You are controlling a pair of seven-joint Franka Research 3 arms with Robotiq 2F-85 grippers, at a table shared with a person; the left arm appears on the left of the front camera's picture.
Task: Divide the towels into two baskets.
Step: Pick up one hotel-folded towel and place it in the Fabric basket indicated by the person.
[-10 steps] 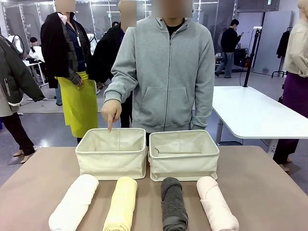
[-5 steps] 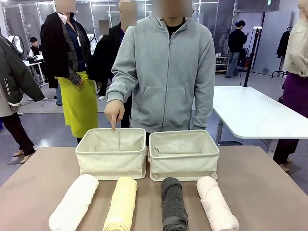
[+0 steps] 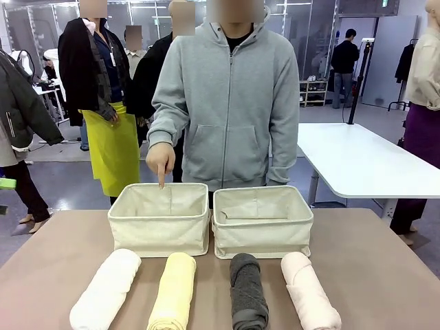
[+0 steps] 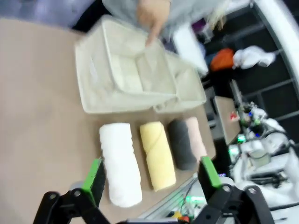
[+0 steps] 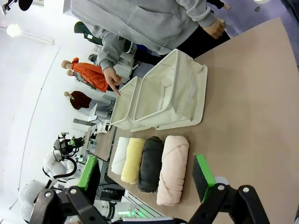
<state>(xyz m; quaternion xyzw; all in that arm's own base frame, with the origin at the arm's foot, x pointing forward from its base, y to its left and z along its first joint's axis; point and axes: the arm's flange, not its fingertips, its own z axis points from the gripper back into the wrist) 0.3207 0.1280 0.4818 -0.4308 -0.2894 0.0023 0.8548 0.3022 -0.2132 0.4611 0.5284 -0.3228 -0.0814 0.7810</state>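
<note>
Four rolled towels lie in a row at the table's near edge: white [image 3: 105, 291], pale yellow [image 3: 173, 291], dark grey [image 3: 247, 292] and pale pink [image 3: 309, 291]. Behind them stand two cream canvas baskets side by side, the left basket [image 3: 159, 227] and the right basket [image 3: 262, 230], both with nothing in them. A person in a grey hoodie points a finger [image 3: 161, 175] down over the left basket's far rim. My left gripper [image 4: 152, 179] hangs open high, off to the left of the towels. My right gripper [image 5: 145, 177] is open off to the right of the towels.
Bare brown tabletop [image 3: 48, 261] stretches to both sides of the towels and baskets. A white table [image 3: 357, 161] stands off to the back right. Other people stand behind the pointing person.
The person's pointing hand has stayed over the left basket, shifting only slightly. Towels and baskets have not moved.
</note>
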